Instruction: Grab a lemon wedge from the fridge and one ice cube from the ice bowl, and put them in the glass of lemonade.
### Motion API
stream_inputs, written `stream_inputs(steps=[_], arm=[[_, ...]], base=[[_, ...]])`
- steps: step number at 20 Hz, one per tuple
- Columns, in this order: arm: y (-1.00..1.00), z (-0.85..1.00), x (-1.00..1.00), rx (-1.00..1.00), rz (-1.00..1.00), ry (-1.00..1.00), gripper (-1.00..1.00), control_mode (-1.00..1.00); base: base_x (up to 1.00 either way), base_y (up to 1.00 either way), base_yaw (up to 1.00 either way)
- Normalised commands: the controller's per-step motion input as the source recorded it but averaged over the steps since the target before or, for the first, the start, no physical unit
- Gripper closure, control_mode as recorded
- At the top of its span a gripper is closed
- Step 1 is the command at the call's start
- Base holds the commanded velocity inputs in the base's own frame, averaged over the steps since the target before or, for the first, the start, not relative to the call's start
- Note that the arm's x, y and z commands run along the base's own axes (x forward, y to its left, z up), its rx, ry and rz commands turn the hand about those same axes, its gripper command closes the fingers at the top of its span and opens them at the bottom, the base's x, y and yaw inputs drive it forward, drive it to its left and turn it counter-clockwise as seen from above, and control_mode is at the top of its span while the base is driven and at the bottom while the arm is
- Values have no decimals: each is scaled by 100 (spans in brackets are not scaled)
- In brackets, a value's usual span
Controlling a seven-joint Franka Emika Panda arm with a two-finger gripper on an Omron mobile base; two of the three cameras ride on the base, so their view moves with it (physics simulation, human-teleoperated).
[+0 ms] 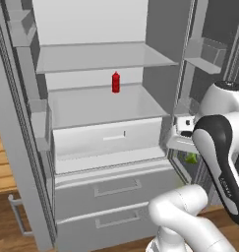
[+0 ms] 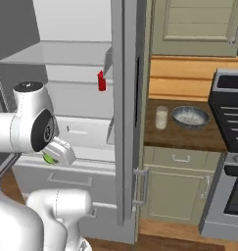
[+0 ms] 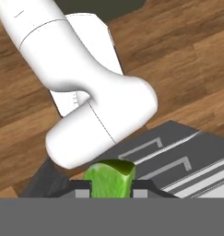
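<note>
my end effector (image 3: 111, 191) is pinched narrow on the small yellow-green lemon wedge (image 3: 109, 179), which sits squarely between the two dark fingertips (image 3: 81, 189) in the hand view, its cut face turned up and to one side. from the base views i judge i'm holding it low beside the tall grey two-door fridge (image 1: 91, 123), whose doors stand open, with the green piece peeking out by my forearm (image 2: 50, 159). the step in hand, as i read it, is carrying the wedge out and over to the small clear tumbler of pale lemonade (image 2: 161, 117), which stands on the dark wooden surface (image 2: 189, 139) just beside the wide shallow grey-blue ice bowl (image 2: 190, 116). to do it well i should not loosen the pinch, since the wedge is small and could slip; i should clear the open door edge (image 2: 125, 112) before swinging across, and leave the little red bottle with a pointed cap (image 1: 115, 82) on its shelf alone. over the glass i should come low above the rim before releasing, so the wedge drops inside rather than bouncing onto the surface.
</note>
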Motion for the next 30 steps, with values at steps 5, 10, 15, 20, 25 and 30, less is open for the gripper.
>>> stream_inputs(steps=[5,10,15,20,25,30], arm=[[0,0,0,0,0,0,100,100],[0,0,0,0,0,0,100,100],[0,0,0,0,0,0,100,100],[0,0,0,0,0,0,100,100],[0,0,0,0,0,0,100,100],[0,0,0,0,0,0,100,100]], base=[[-34,-95,-33],[-34,-91,-30],[-43,-95,-15],[50,-89,7],[100,-60,35],[81,-15,72]])
